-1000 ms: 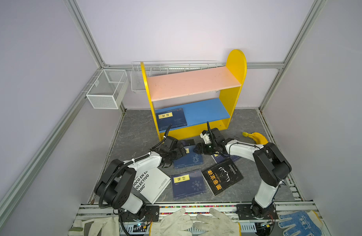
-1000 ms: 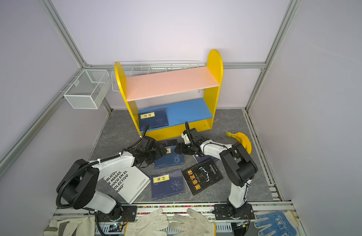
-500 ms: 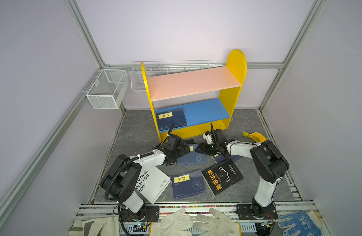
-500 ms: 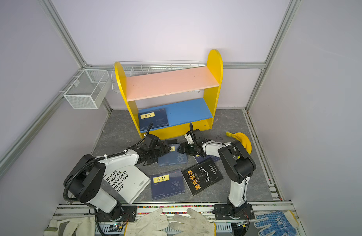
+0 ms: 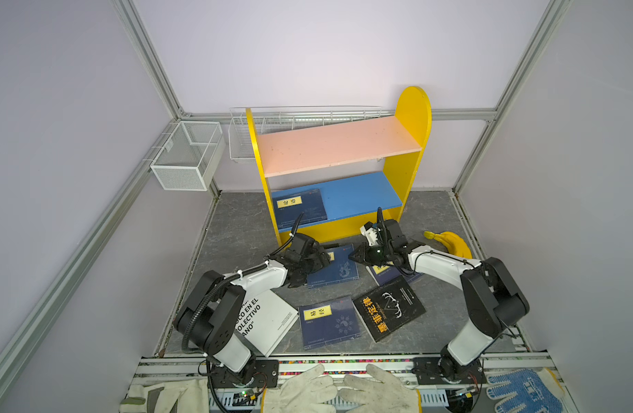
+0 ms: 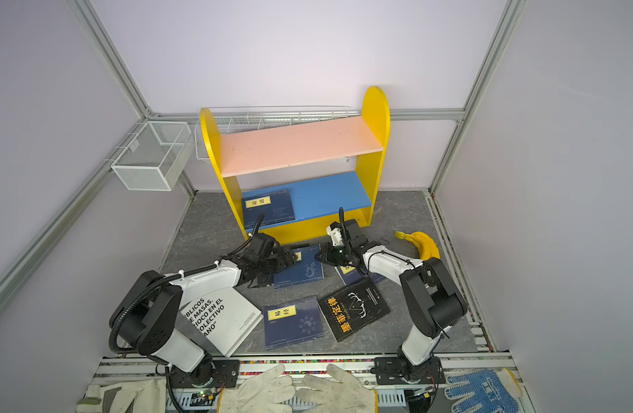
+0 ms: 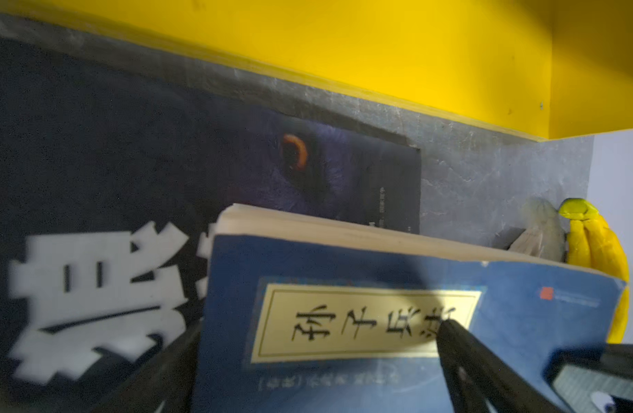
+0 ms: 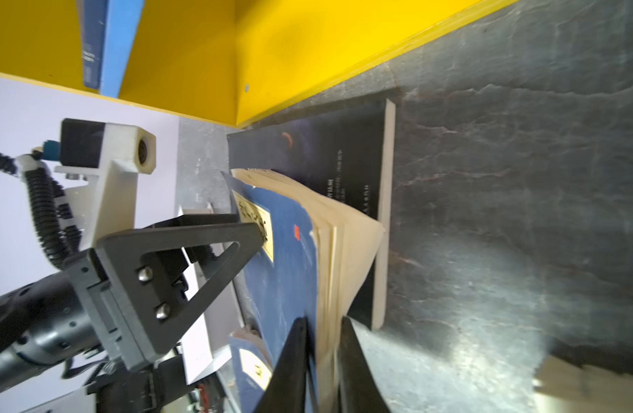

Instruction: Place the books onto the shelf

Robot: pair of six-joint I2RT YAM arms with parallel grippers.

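Note:
A navy book [image 5: 338,266] [image 6: 302,268] lies in front of the shelf [image 5: 343,143], partly on a black book [image 8: 343,161]. My right gripper [image 8: 324,343] [image 5: 354,255] is shut on the navy book's [image 8: 290,250] page edge, which is lifted. My left gripper [image 7: 315,357] [image 5: 322,262] is open at the opposite side, one finger [image 7: 461,350] over the yellow label. Another navy book [image 5: 298,207] lies on the blue lower board. On the floor lie a navy book [image 5: 329,321], a black book [image 5: 388,307], a white book [image 5: 265,318] and a navy one [image 5: 383,273] under the right arm.
A yellow toy banana [image 5: 450,243] lies right of the shelf. Two white wire baskets [image 5: 186,153] [image 5: 243,136] hang on the back left walls. Work gloves [image 5: 343,389] and a blue glove [image 5: 522,389] lie along the front rail.
My right gripper has closed on the navy book's edge. My left gripper has hardly moved at the book's other side and stayed open.

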